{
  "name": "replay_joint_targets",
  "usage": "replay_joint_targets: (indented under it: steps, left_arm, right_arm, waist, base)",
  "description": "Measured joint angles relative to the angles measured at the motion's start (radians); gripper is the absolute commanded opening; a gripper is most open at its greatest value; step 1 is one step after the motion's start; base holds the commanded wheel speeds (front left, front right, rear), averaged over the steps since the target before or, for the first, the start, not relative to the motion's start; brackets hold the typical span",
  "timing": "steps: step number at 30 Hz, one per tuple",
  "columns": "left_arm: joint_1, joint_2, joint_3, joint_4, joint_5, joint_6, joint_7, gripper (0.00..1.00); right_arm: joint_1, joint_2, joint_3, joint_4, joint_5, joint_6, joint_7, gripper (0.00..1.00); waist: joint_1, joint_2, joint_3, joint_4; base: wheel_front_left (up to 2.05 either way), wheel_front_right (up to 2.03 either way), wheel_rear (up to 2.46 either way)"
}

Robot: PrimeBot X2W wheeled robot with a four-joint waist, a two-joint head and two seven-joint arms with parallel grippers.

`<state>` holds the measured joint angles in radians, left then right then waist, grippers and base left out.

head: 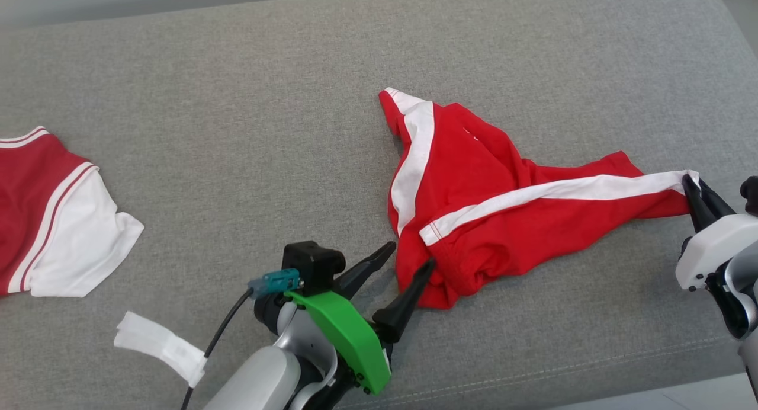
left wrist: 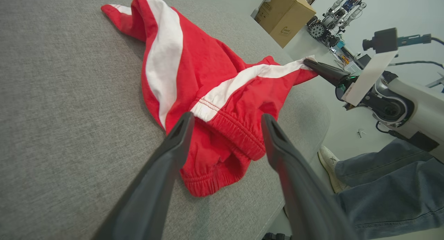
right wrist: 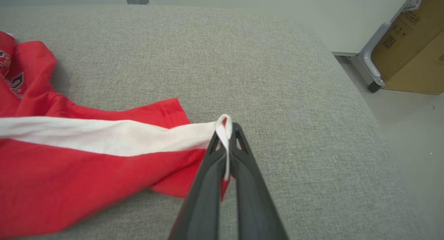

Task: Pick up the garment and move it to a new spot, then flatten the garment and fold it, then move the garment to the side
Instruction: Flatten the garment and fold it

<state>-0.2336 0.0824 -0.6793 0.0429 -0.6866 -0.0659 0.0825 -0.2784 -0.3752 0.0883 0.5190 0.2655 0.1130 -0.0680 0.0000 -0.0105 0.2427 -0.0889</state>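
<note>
Garment point(head: 474, 185) has its leg hem clamped in right gripper point(head: 691, 183), waistband at wide-parted left gripper point(head: 410, 254).

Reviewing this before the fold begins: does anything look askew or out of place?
The red garment lies bunched and twisted on the grey cushion, one leg stretched to the right gripper pinching its hem. A white strip is attached to the left arm's cable.

One bright red soft fabric garment point(head: 474, 179), carrying broad white bands along both sides, red stitching crossing one band's end; dark lettering point(right wrist: 14, 84), possibly navy, showing partly on the red. One flecked grey woven cushion point(head: 237, 102), appearing evenly heathered. One crimson-and-white cloth piece point(head: 35, 191), displaying thin crimson lines on white trim. One green plastic wrist plate point(head: 349, 333), showing solid colour.
</note>
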Motion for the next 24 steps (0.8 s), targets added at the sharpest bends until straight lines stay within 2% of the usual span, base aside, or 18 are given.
replay_joint_targets:
  steps: [3, 12, 19, 24]
  left_arm:
    - [-0.032, -0.024, 0.002, 0.026, -0.040, 0.000, 0.040, 1.00]
    - [-0.119, -0.011, 0.037, 0.123, -0.062, 0.036, 0.137, 1.00]
    - [-0.121, -0.025, 0.036, 0.146, -0.198, 0.030, 0.205, 1.00]
    - [-0.127, -0.030, 0.039, 0.141, -0.240, 0.029, 0.228, 1.00]
  right_arm:
    - [-0.001, 0.011, 0.016, -0.019, 0.000, 0.000, 0.000, 0.00]
    - [-0.028, 0.064, 0.051, -0.045, 0.000, 0.001, -0.002, 0.00]
    - [-0.027, 0.066, 0.041, -0.037, 0.000, -0.001, -0.020, 0.00]
    - [-0.026, 0.066, 0.037, -0.028, 0.000, -0.010, -0.028, 0.00]
  waist:
    - [0.0000, 0.0000, 0.019, -0.011]
    - [0.0000, 0.0000, 0.079, -0.061]
    - [0.0000, 0.0000, 0.110, -0.100]
    - [0.0000, 0.0000, 0.111, -0.102]
  base:
    - [0.00, 0.00, 0.00]
    - [0.00, 0.00, 0.00]
    - [0.00, 0.00, 0.00]
    - [0.00, 0.00, 0.00]
